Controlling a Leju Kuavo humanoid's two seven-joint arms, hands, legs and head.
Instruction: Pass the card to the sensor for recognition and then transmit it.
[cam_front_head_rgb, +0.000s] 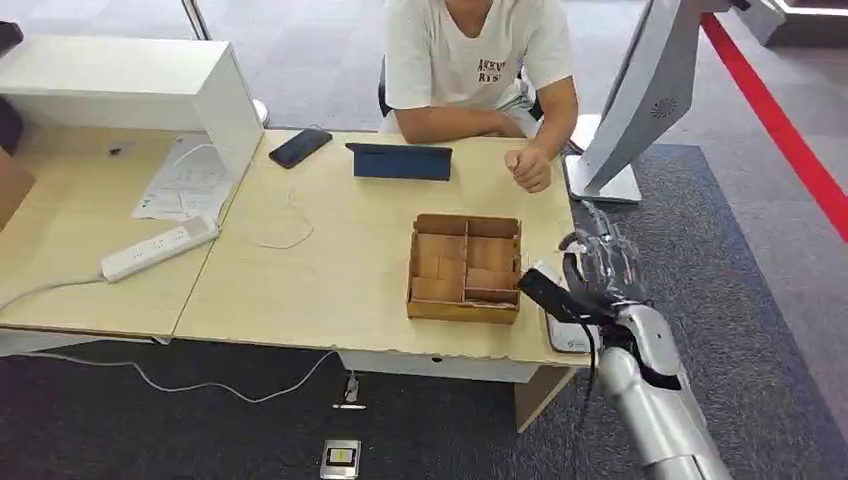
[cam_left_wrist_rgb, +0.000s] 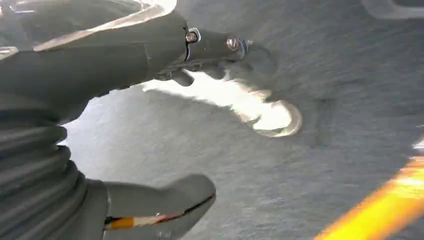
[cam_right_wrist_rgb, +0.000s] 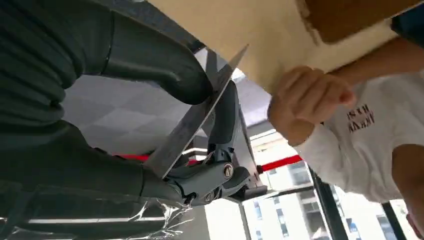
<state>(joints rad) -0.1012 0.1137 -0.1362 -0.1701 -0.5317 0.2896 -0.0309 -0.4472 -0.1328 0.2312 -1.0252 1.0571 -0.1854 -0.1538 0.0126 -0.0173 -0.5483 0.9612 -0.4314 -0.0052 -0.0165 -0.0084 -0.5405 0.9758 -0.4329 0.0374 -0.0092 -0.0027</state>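
Right hand (cam_front_head_rgb: 598, 272) pinches the dark card (cam_front_head_rgb: 548, 293) between thumb and fingers, just above the white sensor (cam_front_head_rgb: 570, 338) at the table's (cam_front_head_rgb: 330, 270) near right corner. Left hand (cam_left_wrist_rgb: 165, 55) hangs holding nothing, its fingers apart. Person's shirt (cam_front_head_rgb: 470, 45) lettering is partly legible: "AKKV".

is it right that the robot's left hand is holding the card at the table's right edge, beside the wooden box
Not quite: the right hand holds the card, as the head view shows. It is at the table's right edge, beside the wooden box.
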